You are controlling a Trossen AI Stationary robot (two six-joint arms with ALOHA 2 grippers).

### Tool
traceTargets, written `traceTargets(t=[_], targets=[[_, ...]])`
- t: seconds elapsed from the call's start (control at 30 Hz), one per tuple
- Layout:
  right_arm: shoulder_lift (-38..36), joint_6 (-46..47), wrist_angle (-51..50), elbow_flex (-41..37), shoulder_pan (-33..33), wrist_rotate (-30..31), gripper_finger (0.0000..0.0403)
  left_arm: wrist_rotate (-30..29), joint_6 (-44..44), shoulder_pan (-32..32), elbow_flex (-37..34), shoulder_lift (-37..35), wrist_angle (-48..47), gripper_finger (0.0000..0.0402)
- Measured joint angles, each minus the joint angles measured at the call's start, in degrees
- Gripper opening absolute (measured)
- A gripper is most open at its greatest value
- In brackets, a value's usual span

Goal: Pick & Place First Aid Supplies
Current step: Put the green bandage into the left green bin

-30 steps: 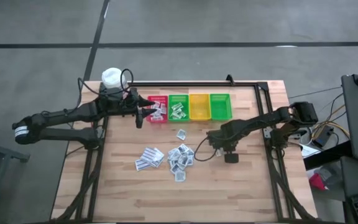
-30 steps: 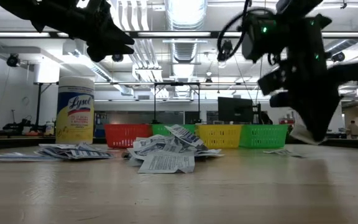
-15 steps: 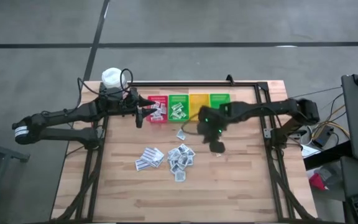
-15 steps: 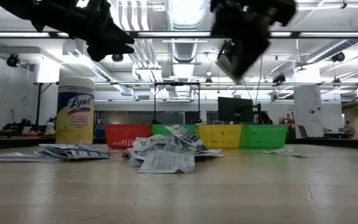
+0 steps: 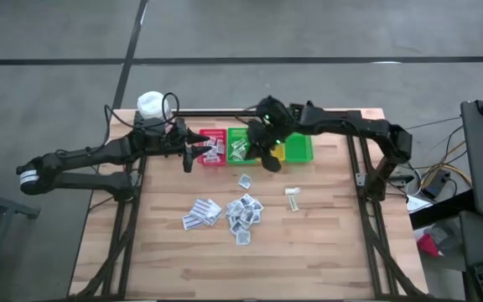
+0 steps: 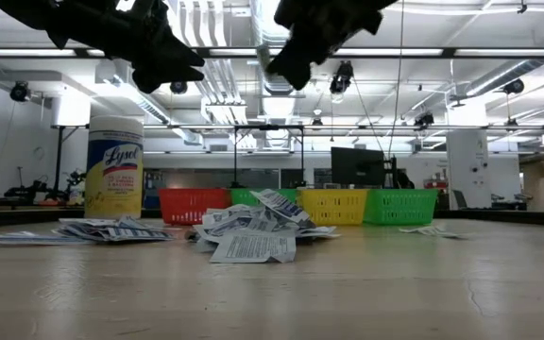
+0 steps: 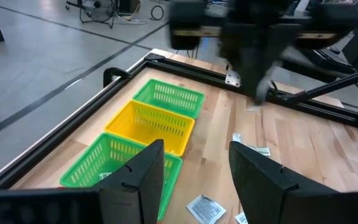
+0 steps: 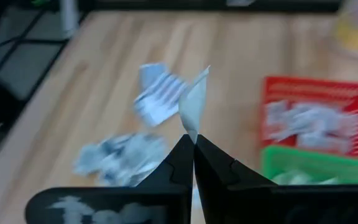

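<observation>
The first aid supplies, small white sachets, lie in two heaps [image 5: 201, 211] [image 5: 243, 211] at mid-table, with single ones [image 5: 245, 180] [image 5: 292, 199] beside them. More lie in the red bin [image 5: 212, 144] and the left green bin [image 5: 241, 143]. My right gripper [image 8: 193, 146] [image 5: 268, 159] hangs high over the row of bins, shut on one white sachet [image 8: 194, 99]. My left gripper [image 7: 194, 180] [image 5: 189, 155] hovers open by the red bin with nothing between its fingers. My right gripper pinches the white sachet by its lower tip [image 8: 191, 129] between the ends of its two fingers. The fingers slant downward, reaching in from the table's right. The sachet sticks out beyond the fingertips, lifted clear of table and bins.
Red, green, yellow [image 7: 151, 124] and green [image 5: 298, 143] bins stand in a row along the far edge. A white-capped yellow tub [image 5: 150, 103] [image 6: 113, 165] stands at the far left corner. A black frame rail [image 5: 342, 111] runs behind the bins. The near half is bare wood [image 5: 309, 252].
My right gripper has risen from the table to the right of the heaps. It has swung toward the far edge and the left until it is over the bins, and it has tipped from pointing steeply down to slanting. It has stayed shut. My left arm has kept still.
</observation>
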Motion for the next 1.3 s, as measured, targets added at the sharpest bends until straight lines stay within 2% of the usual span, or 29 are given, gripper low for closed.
traceTargets(t=[0.07,0.23,0.37,0.5,0.67,0.83,1.17,1.3], targets=[[2.1,0.4,2.4,1.7,-0.9,3.5,0.0008,0.0,0.0,0.0,0.0,0.0,0.1,0.0175],[8.6,0.5,2.4,6.8,-2.0,17.4,0.0008,0.0,0.0,0.0,0.0,0.0,0.3,0.0175],[14.5,2.2,1.2,10.7,-2.2,22.8,0.0008,0.0,0.0,0.0,0.0,0.0,0.3,0.0175],[20.5,5.0,-3.9,15.5,-2.3,23.6,0.0008,0.0,0.0,0.0,0.0,0.0,0.4,0.0175],[26.9,6.5,-12.1,21.3,-2.7,27.6,0.0008,0.0,0.8,0.0,0.0,-0.1,0.3,0.0174],[31.1,6.7,-16.9,25.4,-2.8,27.9,0.0008,0.0,1.4,0.0,0.0,-0.6,0.3,0.0175],[33.4,6.5,-20.5,27.0,-3.1,27.9,0.0008,0.0,2.0,0.0,0.0,-0.7,-0.2,0.0174],[33.4,3.3,-21.6,26.9,-3.2,27.7,0.0009,0.0,2.4,0.0,0.0,-0.7,-0.2,0.0174]])
